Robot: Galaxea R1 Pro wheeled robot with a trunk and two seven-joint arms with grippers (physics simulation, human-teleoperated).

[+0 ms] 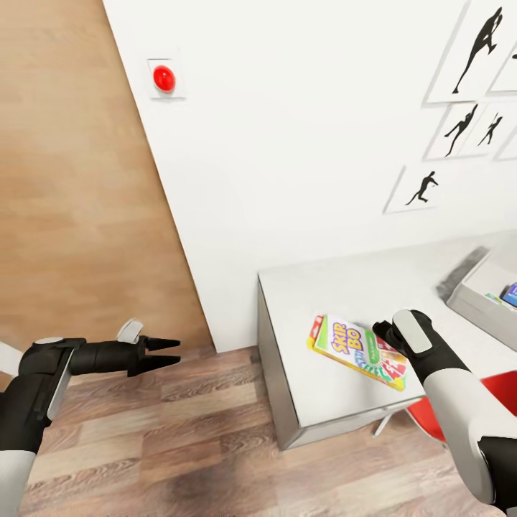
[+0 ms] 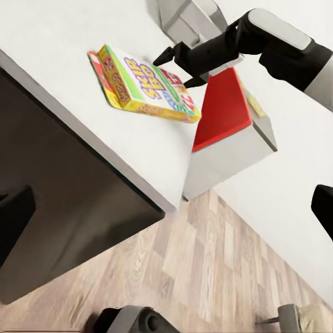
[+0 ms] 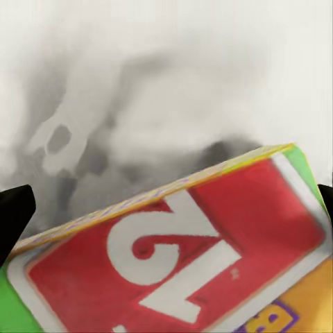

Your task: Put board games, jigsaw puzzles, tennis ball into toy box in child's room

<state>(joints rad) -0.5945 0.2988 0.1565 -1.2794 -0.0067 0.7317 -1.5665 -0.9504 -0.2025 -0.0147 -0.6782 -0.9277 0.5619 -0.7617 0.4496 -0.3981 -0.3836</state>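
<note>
Right arm first: its white forearm rises from the lower right of the head view, and the right hand sits at the near end of the board game, a yellow-green-red Skip-Bo box. From the left wrist view the two dark fingers straddle the box's end, one above the cover and one at its edge, so the hand reads as clamped on the game; the right wrist view has the red and yellow cover pressed close against the camera. The box is tilted, its far end lower and toward the corner of the desk; whether that end touches the pale grey top I cannot tell.

Its long axis runs from the desk's back-left side forward and right toward the hand. The toy box, a light grey bin with a blue item already showing inside, sits at the right edge of the head view, on the desk, well apart from the game and on the far side of the right hand. So the carry, as I judge it, goes to the robot's right, and the right arm is by far the nearer one.

Left hand hangs over the wooden floor, off the desk entirely, its pointed fingers slightly apart and holding nothing. A red chair stands beside the desk under the right arm.
</note>
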